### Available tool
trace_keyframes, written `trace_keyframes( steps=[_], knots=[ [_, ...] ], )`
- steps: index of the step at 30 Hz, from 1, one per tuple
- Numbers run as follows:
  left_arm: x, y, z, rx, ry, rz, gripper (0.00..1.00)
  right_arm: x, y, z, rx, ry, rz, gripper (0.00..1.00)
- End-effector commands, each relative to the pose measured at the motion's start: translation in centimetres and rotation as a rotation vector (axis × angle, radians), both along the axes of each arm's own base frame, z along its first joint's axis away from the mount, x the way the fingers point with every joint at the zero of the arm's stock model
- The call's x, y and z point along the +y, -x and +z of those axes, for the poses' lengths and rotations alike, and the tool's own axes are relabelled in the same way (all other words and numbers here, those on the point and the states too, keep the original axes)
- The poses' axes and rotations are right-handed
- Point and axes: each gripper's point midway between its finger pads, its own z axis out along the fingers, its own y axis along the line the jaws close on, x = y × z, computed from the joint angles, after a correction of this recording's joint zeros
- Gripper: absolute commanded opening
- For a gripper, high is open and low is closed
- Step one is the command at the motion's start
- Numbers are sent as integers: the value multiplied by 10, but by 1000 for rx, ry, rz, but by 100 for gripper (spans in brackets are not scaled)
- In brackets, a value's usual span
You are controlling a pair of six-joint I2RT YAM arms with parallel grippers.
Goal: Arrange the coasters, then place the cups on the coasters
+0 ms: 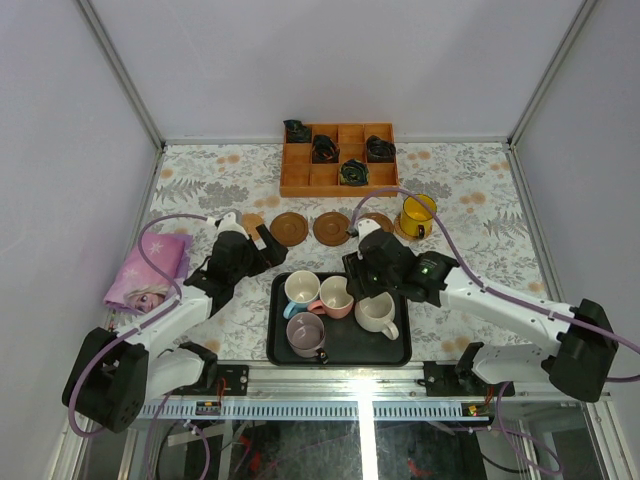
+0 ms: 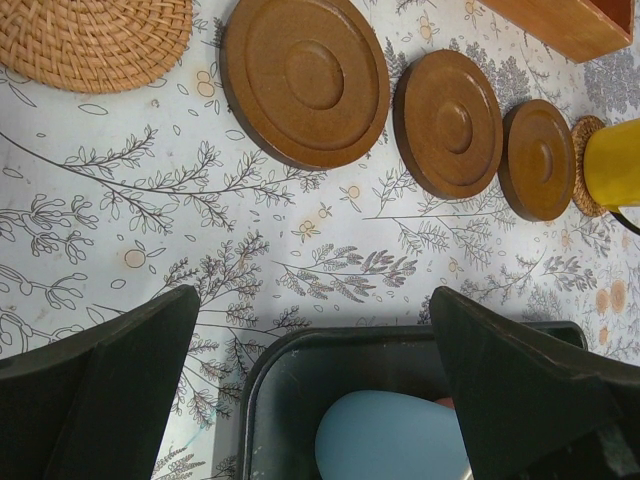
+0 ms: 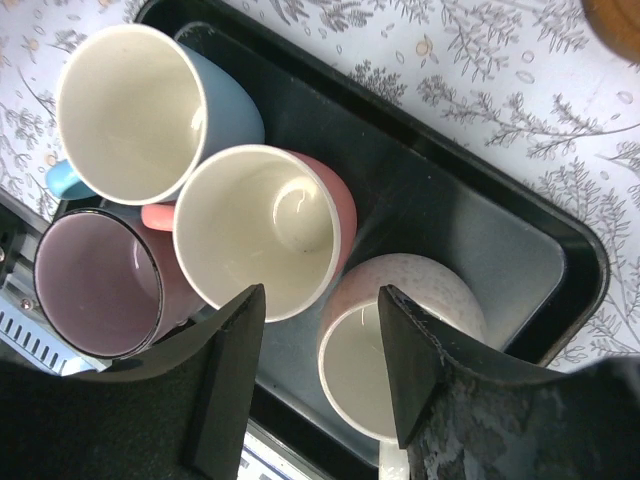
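Four cups stand crowded in the black tray (image 1: 372,350): light blue (image 1: 300,290), pink (image 1: 335,296), cream-white (image 1: 376,313) and mauve-grey (image 1: 305,334). The yellow cup (image 1: 417,213) sits on a tan woven coaster (image 2: 583,165). Left of it lie three brown coasters (image 2: 537,158) (image 2: 447,122) (image 2: 305,75) in a row, then another tan coaster (image 2: 90,35). My right gripper (image 3: 322,370) hangs over the tray, jaws apart, with the near rim of the cream-white cup (image 3: 400,340) between them. My left gripper (image 2: 315,390) is open above the table just outside the tray's far left corner.
An orange wooden grid box (image 1: 338,157) with dark bundles stands at the back, just behind the coaster row. A pink printed cloth (image 1: 150,270) lies at the left edge. The pink cup (image 3: 260,225) nearly touches the cream-white one, close to my right gripper's left finger.
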Motion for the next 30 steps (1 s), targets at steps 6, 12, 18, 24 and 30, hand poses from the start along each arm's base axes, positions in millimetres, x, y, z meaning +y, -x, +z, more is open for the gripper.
trace_keyframes(
  steps=[6,12,18,24,30],
  knots=[
    [-6,-5,10,-51,27,-12,100,8,-5,-9,9,59,1,31],
    [-5,-5,8,-50,29,-10,100,8,-7,-16,24,102,15,18],
    [-6,-5,8,-52,30,-13,100,6,-19,-15,-26,155,18,5],
    [-7,-6,7,-49,27,-20,100,4,-40,-12,-109,225,9,3],
    [-7,-6,6,-46,22,-22,100,17,-45,-9,-138,196,63,1]
  ],
)
